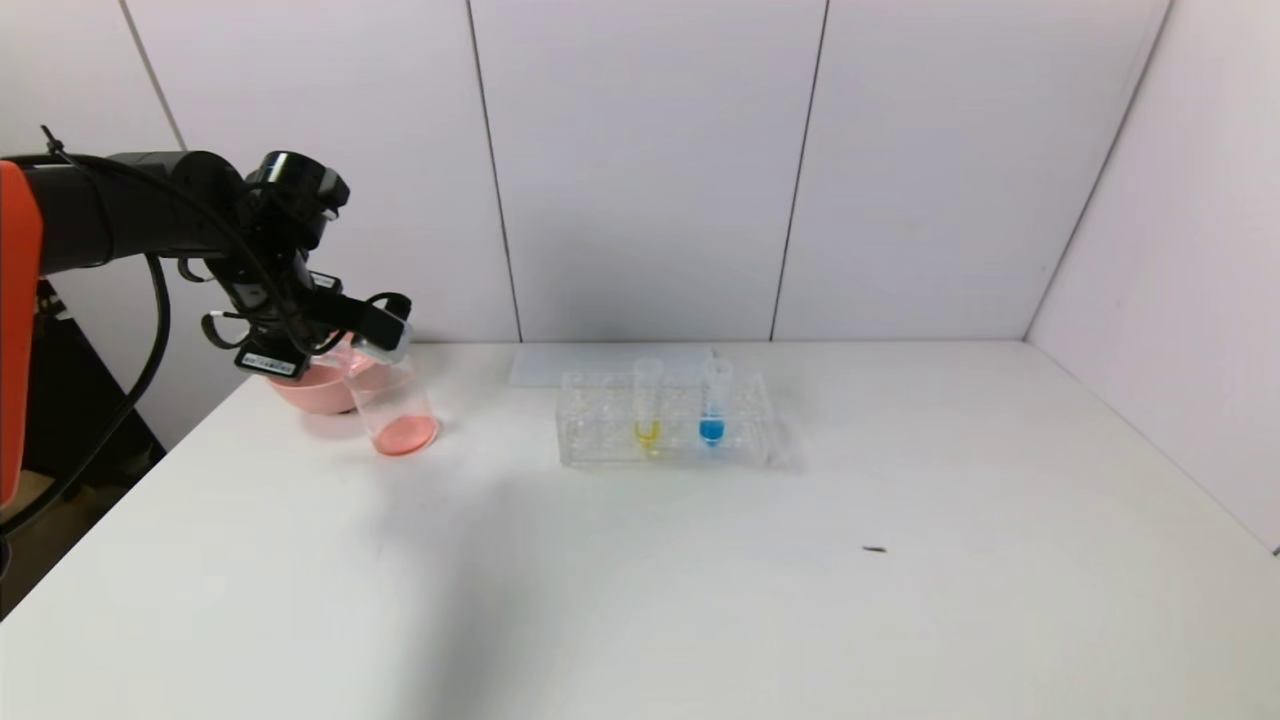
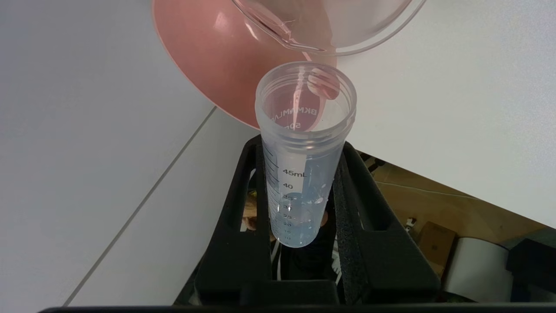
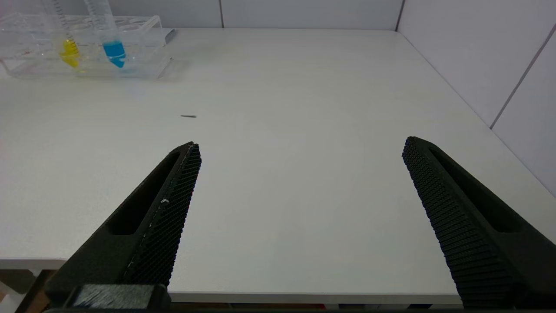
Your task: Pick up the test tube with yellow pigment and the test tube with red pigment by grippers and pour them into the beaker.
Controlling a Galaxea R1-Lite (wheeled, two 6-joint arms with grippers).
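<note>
The test tube with red pigment (image 2: 304,174) is clamped between the two black fingers (image 2: 243,208) of the left tool (image 1: 385,325), tipped over so that its open mouth points down at the rim of the beaker (image 1: 395,410). In the left wrist view a thin reddish streak runs along the tube's inner wall toward the mouth, and the tube body is otherwise nearly clear, its graduation marks legible. The beaker stands near the far left corner of the table (image 1: 700,580), with a shallow layer of red-orange liquid on its bottom. Just behind it, touching or almost touching, is a pink bowl (image 1: 310,390), partly hidden by the left tool.

The test tube with yellow pigment (image 1: 648,405) stands upright in a clear tube rack (image 1: 665,420) placed near the middle of the table's far edge. A blue-tipped tube (image 1: 713,405) stands in the same rack, just beside it on the side toward the right edge. A pale flat sheet (image 1: 580,362) lies behind the rack against the wall.

The right tool (image 3: 299,182) hovers over the near right part of the table, its fingers spread wide and grasping nothing. A small dark speck (image 1: 875,549) lies on the table between rack and near edge.
</note>
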